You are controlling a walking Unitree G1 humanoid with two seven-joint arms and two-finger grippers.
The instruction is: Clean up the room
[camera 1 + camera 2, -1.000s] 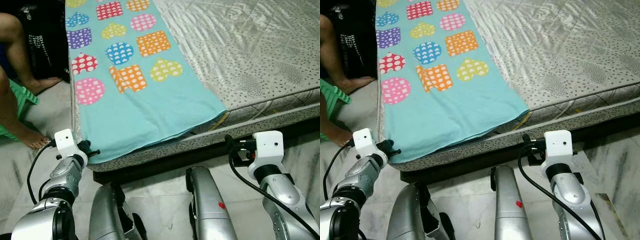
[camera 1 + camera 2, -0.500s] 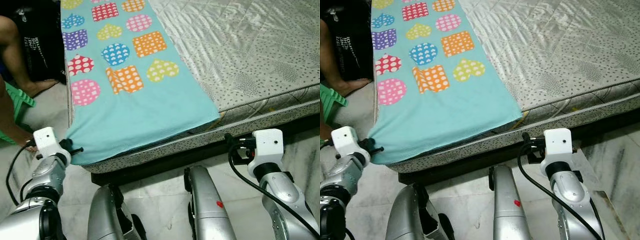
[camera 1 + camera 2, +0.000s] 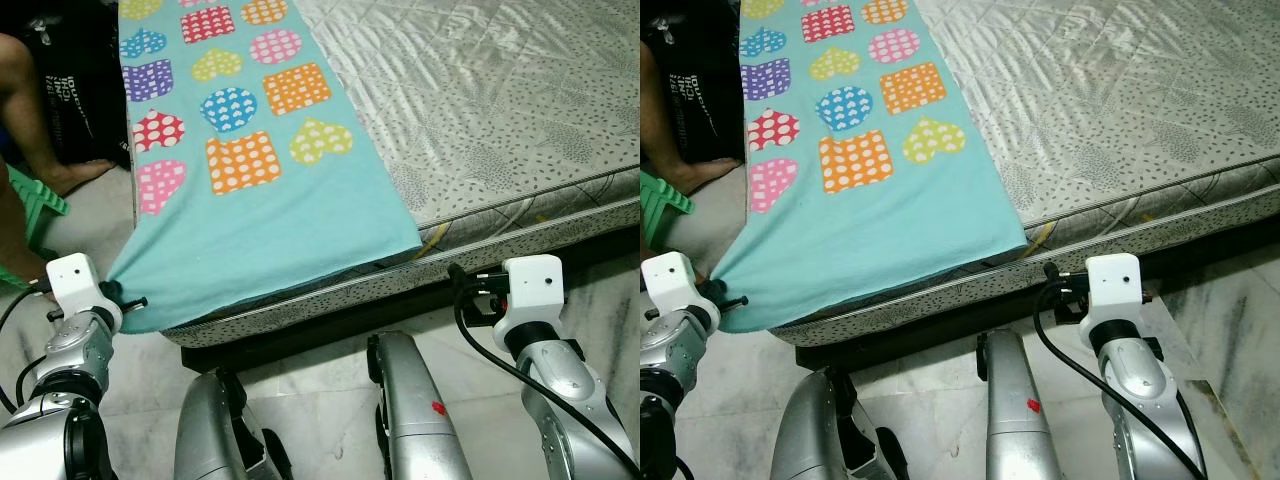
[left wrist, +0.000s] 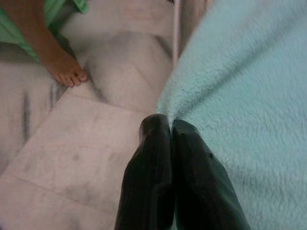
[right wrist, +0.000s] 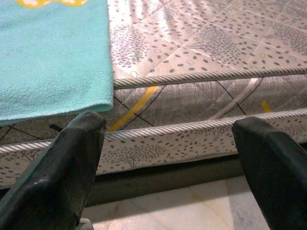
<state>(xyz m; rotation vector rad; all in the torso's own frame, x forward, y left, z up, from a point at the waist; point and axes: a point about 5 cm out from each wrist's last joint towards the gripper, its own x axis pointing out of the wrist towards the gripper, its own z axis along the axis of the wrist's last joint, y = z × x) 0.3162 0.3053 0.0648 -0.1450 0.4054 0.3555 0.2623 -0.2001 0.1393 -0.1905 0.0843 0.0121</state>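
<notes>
A turquoise blanket (image 3: 270,215) printed with dotted hearts, circles and squares lies along the left side of a grey quilted mattress (image 3: 500,110). My left gripper (image 3: 128,300) is shut on the blanket's near left corner (image 4: 165,112), which hangs off the bed's side, stretched taut. My right gripper (image 5: 168,139) is open and holds nothing, level with the mattress's near edge (image 5: 201,96) just right of the blanket's near right corner (image 3: 405,245). The right arm's white wrist block (image 3: 533,283) sits below the mattress edge.
A person's bare legs and foot (image 4: 60,64) are on the marble floor (image 3: 320,400) to the left, beside a green stool (image 3: 35,200). A dark bed frame (image 3: 330,325) runs under the mattress. My own silver legs (image 3: 415,410) stand close before the bed.
My left gripper has pulled the blanket's near left corner leftwards off the bed's side, skewing the near edge. The right arm has stayed put.
</notes>
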